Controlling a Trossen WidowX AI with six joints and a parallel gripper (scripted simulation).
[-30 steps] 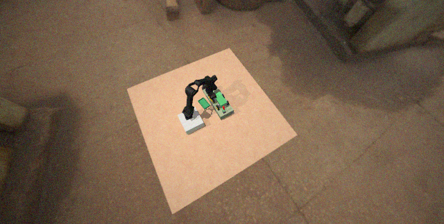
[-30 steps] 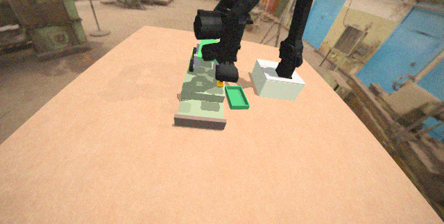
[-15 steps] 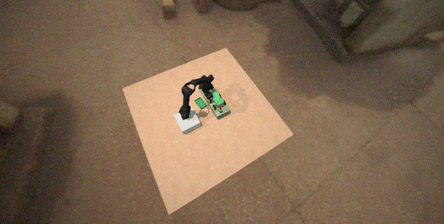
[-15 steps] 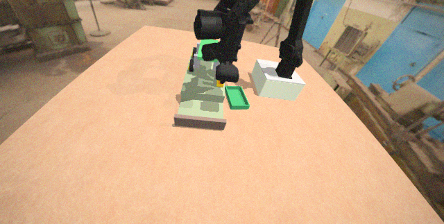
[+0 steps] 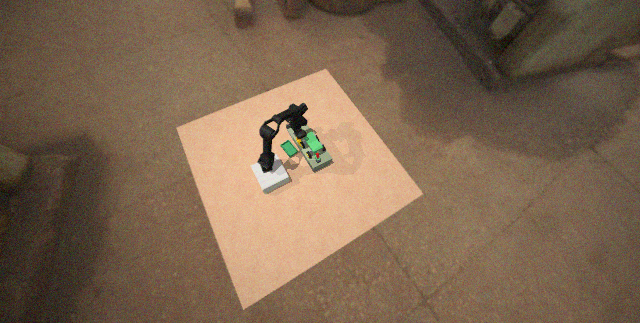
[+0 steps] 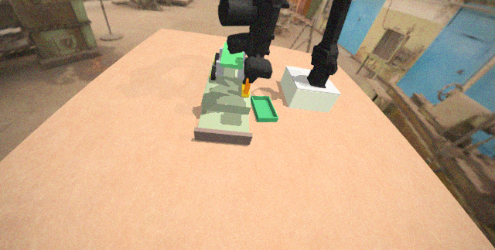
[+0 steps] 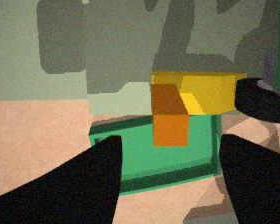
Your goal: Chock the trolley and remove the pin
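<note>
"What's in the top view?"

"The red-headed stop pin (image 5: 317,156) stands at the trolley's (image 5: 314,142) (image 6: 232,58) uphill end, so the green tray (image 5: 289,148) (image 6: 264,109) (image 7: 141,160) hasn't got it."

"And from outside?"

"The yellow chock (image 5: 299,141) (image 6: 245,90) (image 7: 211,92) sits on the ramp's (image 5: 323,165) (image 6: 224,122) (image 7: 36,85) tray-side edge, below the tool (image 6: 258,69) (image 7: 172,145). Nothing lies in the tray."

"The wrist view?"

"Tool partly open, gripping nothing. The orange handle (image 6: 247,87) (image 7: 170,131) shows between the fingertips, apart from both. A black wheel (image 7: 261,97) is against or very near the chock's end."

"How would it handle?"

"Light and stiff, I'd guess, with a grippy rubber base. I'd take the handle by its flat sides, low down; pushed high, it might tip."
</note>
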